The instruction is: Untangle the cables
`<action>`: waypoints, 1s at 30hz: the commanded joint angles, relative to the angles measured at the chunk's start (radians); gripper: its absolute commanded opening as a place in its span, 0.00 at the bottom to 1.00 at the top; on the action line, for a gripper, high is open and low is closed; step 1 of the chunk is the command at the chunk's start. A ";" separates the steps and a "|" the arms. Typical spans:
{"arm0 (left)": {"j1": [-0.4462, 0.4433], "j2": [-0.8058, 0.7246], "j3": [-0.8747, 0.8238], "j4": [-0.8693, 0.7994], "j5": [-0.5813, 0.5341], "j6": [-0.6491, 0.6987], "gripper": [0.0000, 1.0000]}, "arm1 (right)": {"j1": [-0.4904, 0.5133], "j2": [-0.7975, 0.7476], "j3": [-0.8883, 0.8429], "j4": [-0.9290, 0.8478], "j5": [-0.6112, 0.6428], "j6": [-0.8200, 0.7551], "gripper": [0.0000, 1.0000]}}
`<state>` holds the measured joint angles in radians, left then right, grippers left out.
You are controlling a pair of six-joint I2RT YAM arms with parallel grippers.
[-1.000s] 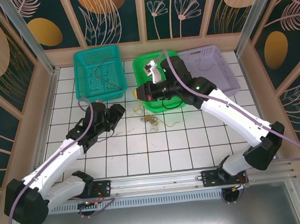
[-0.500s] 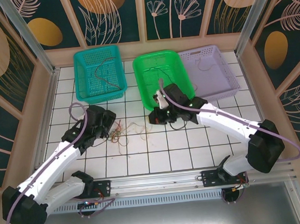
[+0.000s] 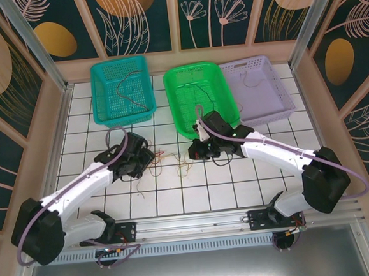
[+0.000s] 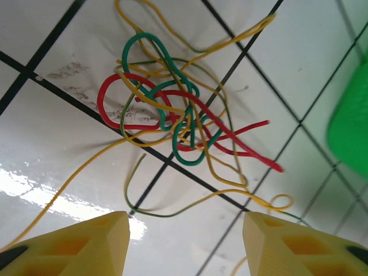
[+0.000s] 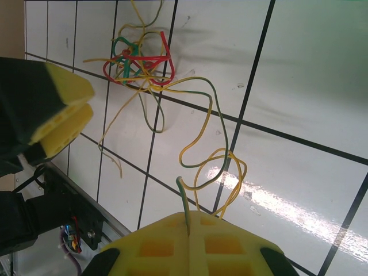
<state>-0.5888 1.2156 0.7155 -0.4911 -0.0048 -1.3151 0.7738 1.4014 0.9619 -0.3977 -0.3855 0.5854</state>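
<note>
White tiled table [image 3: 239, 185] w/ black grid. L arm [image 3: 80, 191] comes in from near-left of the green basket [image 3: 178, 116] and R arm [image 3: 282, 156] from near-right, both wrists low over the tiles in front of that basket. Teal basket [image 3: 125, 117] sits left of green basket w/ a gap. Purple basket [image 3: 278, 108] is right up against its right side. A thin single strand lies in each basket. In front-left of green basket the left gripper [image 4: 187, 230] has its yellow fingers [image 4: 86, 241] apart at mid width, nothing btwn them, tips toward the tangle. Just in front of green basket's near wall the right gripper [image 5: 188, 221] has jaws closed tight, pinching a green-yellow strand at the seam. The cables [image 4: 172, 115] are a red, green & yellow knot on the tiles in front-left of green basket, btwn the two grippers and closer to the left one. Long yellow loops run from the knot to the right gripper.
</note>
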 commanded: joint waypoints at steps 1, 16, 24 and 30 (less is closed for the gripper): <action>-0.009 0.068 0.090 0.025 -0.041 0.188 0.54 | -0.004 -0.009 -0.017 0.022 0.016 -0.001 0.00; -0.016 0.133 0.009 0.345 0.038 -0.343 0.65 | -0.003 -0.021 -0.041 0.040 0.008 0.018 0.00; -0.019 0.314 0.070 0.319 0.038 -0.280 0.53 | -0.005 -0.050 -0.042 0.018 0.032 0.005 0.00; -0.018 0.378 0.061 0.293 -0.055 -0.222 0.28 | -0.012 -0.120 -0.044 -0.017 0.064 0.008 0.00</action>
<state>-0.6025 1.5711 0.7734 -0.1768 0.0116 -1.5673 0.7700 1.3281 0.9260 -0.3851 -0.3550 0.5896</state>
